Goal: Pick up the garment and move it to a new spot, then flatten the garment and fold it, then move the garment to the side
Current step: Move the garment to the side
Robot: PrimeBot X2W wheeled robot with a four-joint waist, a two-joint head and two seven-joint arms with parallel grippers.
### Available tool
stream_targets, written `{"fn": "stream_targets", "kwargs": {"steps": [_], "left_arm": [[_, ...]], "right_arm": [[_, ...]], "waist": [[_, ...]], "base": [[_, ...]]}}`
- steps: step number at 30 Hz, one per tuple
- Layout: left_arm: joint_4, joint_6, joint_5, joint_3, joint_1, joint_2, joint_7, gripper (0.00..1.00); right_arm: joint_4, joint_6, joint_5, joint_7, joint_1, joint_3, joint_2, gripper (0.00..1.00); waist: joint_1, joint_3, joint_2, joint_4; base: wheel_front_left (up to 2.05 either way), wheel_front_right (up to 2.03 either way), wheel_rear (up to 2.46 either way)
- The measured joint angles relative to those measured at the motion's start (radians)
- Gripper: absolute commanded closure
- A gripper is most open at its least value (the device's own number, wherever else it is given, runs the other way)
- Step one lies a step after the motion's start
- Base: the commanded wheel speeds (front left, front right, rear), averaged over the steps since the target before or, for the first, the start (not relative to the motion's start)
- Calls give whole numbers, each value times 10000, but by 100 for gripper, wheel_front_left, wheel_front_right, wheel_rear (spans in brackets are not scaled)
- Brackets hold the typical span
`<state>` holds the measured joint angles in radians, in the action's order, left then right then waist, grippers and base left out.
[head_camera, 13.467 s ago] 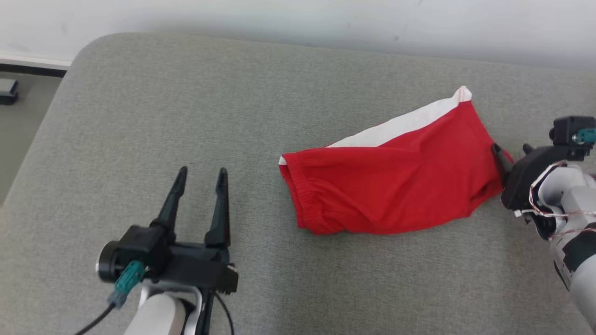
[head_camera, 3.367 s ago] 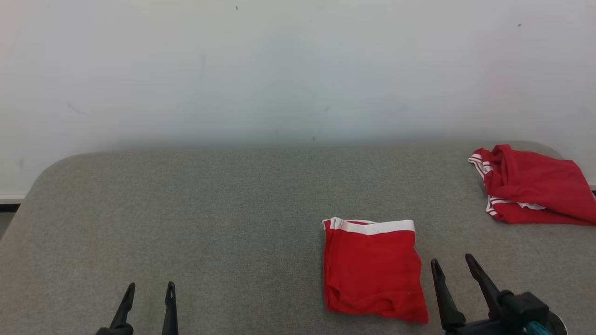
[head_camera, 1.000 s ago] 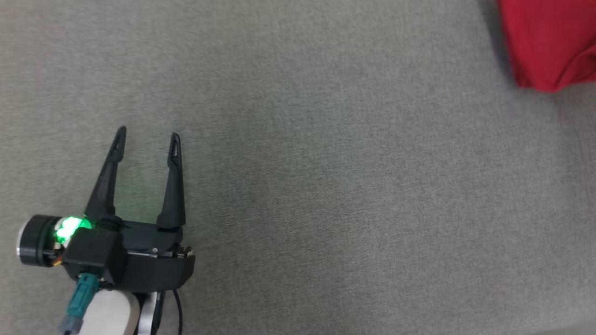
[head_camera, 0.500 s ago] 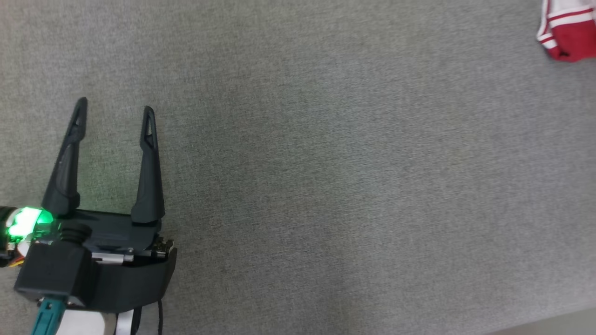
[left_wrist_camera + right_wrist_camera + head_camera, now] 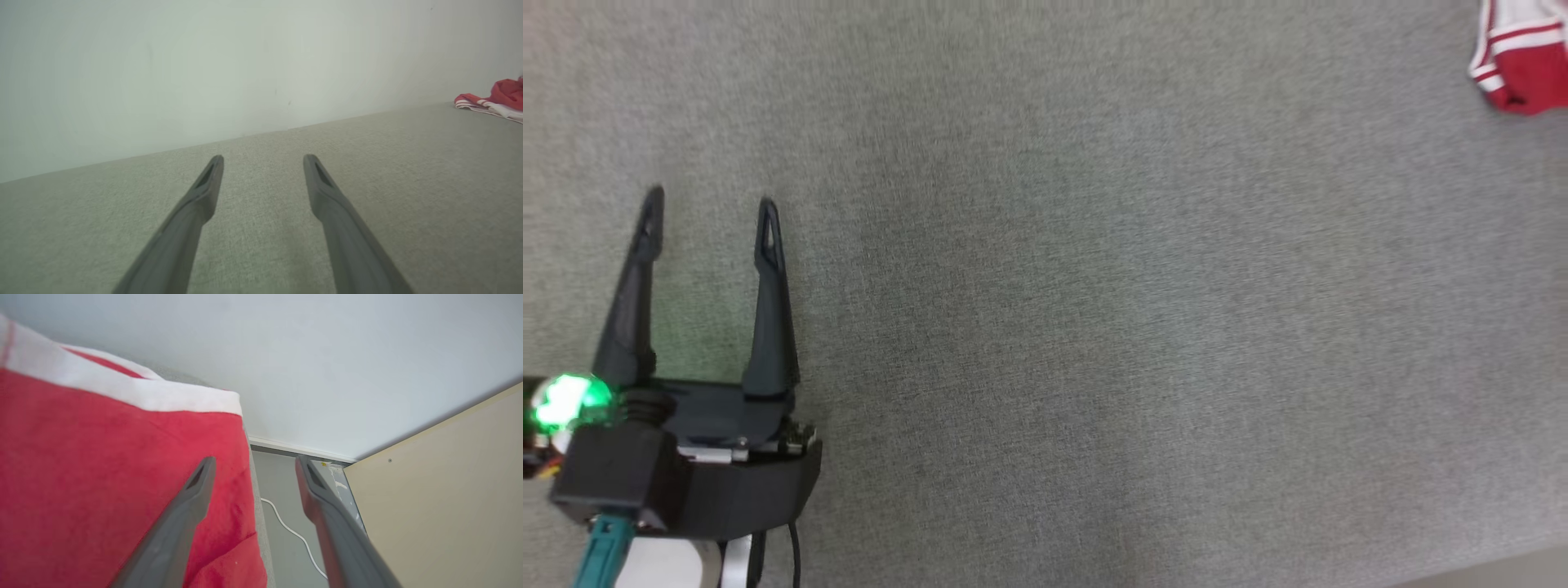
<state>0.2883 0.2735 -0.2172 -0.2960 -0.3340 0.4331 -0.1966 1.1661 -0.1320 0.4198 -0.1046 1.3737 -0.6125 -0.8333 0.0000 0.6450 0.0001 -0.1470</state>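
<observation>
The right gripper [image 5: 255, 458] has its two tapered dark fingers spread wide, holding nothing. One finger crosses the folded garment [image 5: 102, 477], a soft red knit with a broad white band [image 5: 122, 392], lying flat at the very edge of the grey woven pad [image 5: 1094, 327]. The left gripper [image 5: 710, 198] hovers over bare pad, fingers wide apart and empty. A crumpled red striped cloth [image 5: 1523, 73] lies well apart from it, near the pale wall [image 5: 204, 61]
</observation>
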Motion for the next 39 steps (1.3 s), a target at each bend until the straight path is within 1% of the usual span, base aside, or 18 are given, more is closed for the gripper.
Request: {"fn": "stream_targets", "kwargs": {"steps": [3, 7, 11, 15, 16, 17, 20, 22, 23, 25, 26, 27, 29, 33, 35, 39], "left_arm": [[-476, 8, -267, 61, 305, -140, -167, 0], [-1030, 82, -619, 213, 940, -244, -324, 0], [-1356, 157, -909, 418, 1654, -253, -420, 0], [-1599, 215, -1139, 514, 2301, -249, -428, 0], [-1657, 217, -1214, 520, 2417, -244, -420, 0], [-1705, 240, -1310, 525, 2685, -259, -412, 0], [-1791, 259, -1429, 564, 3143, -244, -408, 0], [-1893, 255, -1484, 533, 3388, -236, -393, 0], [-1893, 255, -1484, 533, 3388, -236, -393, 0], [-1958, 257, -1559, 523, 3551, -255, -393, 0], [-2056, 251, -1609, 487, 3698, -263, -380, 0], [-2056, 251, -1609, 487, 3698, -263, -380, 0], [-2180, 238, -1636, 420, 3821, -288, -330, 0], [-2360, 207, -1841, 384, 3954, -380, -322, 0], [-2452, 194, -1883, 374, 3958, -430, -326, 0], [-2654, 199, -2000, 418, 3955, -543, -374, 0]], "right_arm": [[-23, 0, -167, -656, -17, -8, 430, 0], [-577, 0, -44, -1338, -425, 44, 982, 0], [-1611, 0, 301, -1526, -1383, 63, 1386, 0], [-2968, 0, 654, -1559, -2572, 485, 1465, 0], [-3277, 0, 727, -1569, -2940, 692, 1463, 0], [-3835, 2, 880, -1569, -3757, 1231, 1570, 0], [-4521, 2, 836, -1570, -4969, 2048, 1942, 0], [-4918, 0, 619, -1569, -5809, 2646, 2257, 0], [-4918, 0, 619, -1569, -5809, 2646, 2257, 0], [-5275, 2, 418, -1569, -6821, 3122, 2594, 0], [-5634, 2, 169, -1569, -7811, 3526, 2884, 0], [-5634, 2, 169, -1569, -7811, 3526, 2884, 0], [-6067, 2, -46, -1569, -8672, 4059, 3191, 0], [-7110, 2, -669, -1509, -10402, 5041, 4054, 0], [-7689, 2, -1032, -1429, -11175, 5624, 4587, 0], [-8765, 2, -1632, -1227, -12649, 6404, 5764, 0]], "waist": [[0, -391, 1, -13], [-1, -1083, -1, -18], [-1, -1903, -1, -12], [-3, -2788, -2, 33], [-2, -3006, -3, 53], [-3, -3447, -3, 103], [-4, -4092, -3, 180], [-4, -4501, -4, 238], [-4, -4501, -4, 238], [-4, -4890, -4, 309], [-4, -5253, -3, 392], [-4, -5253, -3, 392], [-4, -5598, -4, 483], [-4, -6183, -3, 682], [-3, -6404, -3, 785], [-3, -6705, -3, 1027]], "base": [[0, 0, 0], [0, 0, 0], [0, 0, 0], [0, 0, 0], [0, 0, 0], [0, 0, 0], [0, 0, 0], [0, 0, 0], [0, 0, 0], [0, 0, 0], [0, 0, 0], [0, 0, 0], [0, 0, 0], [0, 0, 0], [0, 0, 0], [0, 0, 0]]}}
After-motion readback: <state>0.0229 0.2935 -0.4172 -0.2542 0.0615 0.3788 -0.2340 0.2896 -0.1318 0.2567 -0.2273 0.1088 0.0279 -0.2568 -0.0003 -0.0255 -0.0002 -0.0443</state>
